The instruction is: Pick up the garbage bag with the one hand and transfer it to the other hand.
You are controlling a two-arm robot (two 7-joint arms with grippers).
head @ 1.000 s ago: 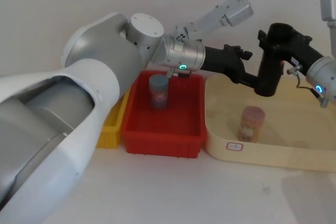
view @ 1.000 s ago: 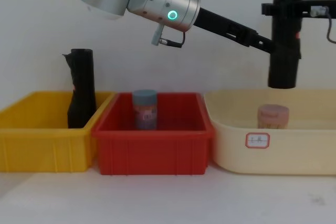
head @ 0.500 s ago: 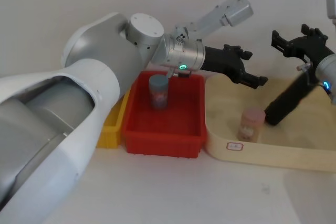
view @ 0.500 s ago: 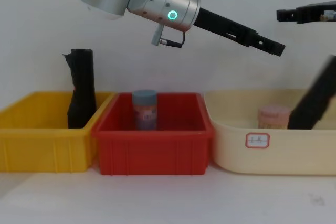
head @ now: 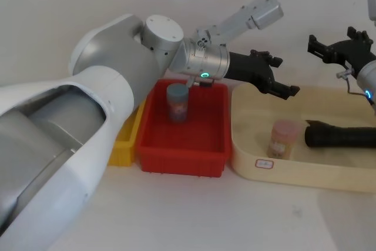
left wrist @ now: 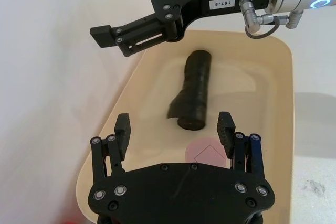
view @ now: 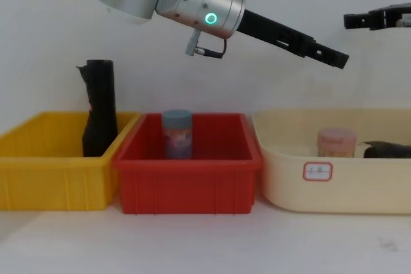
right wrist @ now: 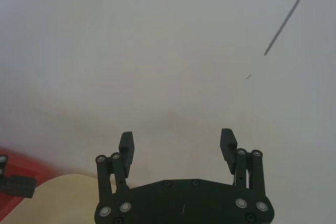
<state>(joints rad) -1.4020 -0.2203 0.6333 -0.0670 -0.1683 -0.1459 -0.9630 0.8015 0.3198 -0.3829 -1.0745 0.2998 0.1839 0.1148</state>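
- Bag (head: 343,136) lies flat in the cream tray (head: 305,174), beside the pink jar (head: 282,139).
- Left end effector (head: 281,80) released, above the tray's left edge.
- Right end effector (head: 335,48) released, empty.

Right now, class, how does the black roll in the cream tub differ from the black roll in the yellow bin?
The garbage bag lies on its side in the cream tub; the thinner roll stands upright in the yellow bin. The thinner roll has a ragged flap. Both are black plastic, untouched by either end effector.
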